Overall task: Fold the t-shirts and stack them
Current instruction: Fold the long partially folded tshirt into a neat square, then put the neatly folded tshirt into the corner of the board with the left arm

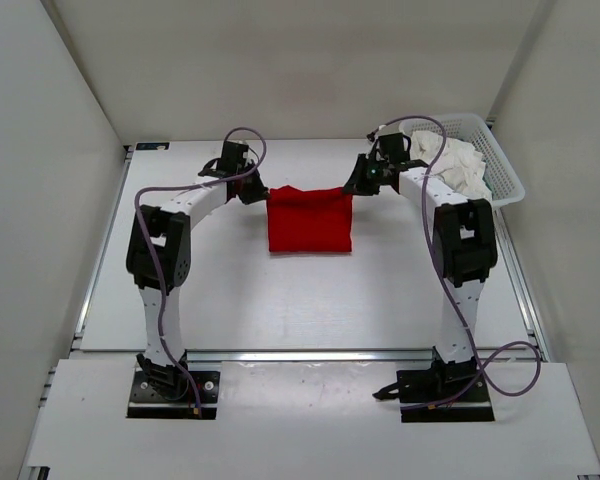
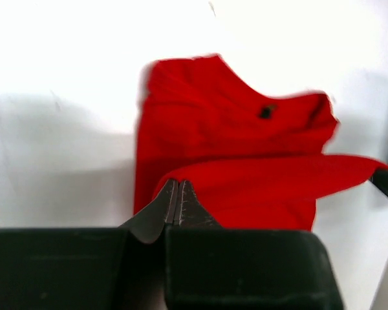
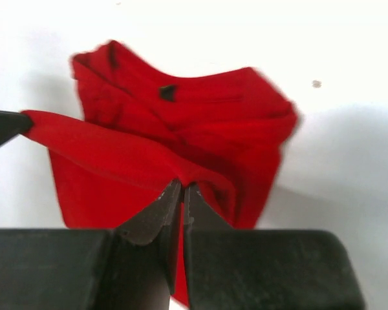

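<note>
On the left of the white table (image 1: 280,300), the left arm reaches toward the far middle. Its left pincer (image 1: 252,192) is clenched on the far left corner of the red t-shirt (image 1: 310,220). In the left wrist view the left pincer (image 2: 178,184) has its two fingertips pressed together with a fold of the red t-shirt (image 2: 233,142) caught between them. From there a taut strip of red cloth runs off to the right, ending at a dark tip at the right edge of that view.

The red t-shirt sits in the middle of the table, toward the far side. Its far edge is lifted and stretched between the two pincers, and the rest hangs and lies in a roughly square shape below that edge. A small dark tag (image 2: 266,111) shows on the cloth.

The right pincer (image 1: 355,187) grips the far right corner. In the right wrist view the right pincer (image 3: 181,187) is closed tight on a ridge of the red t-shirt (image 3: 181,123), with the cloth bunched in folds beyond it.

At the far right corner of the table stands a white mesh basket (image 1: 505,175), just beside the right arm. A crumpled white t-shirt (image 1: 460,165) lies inside it.
</note>
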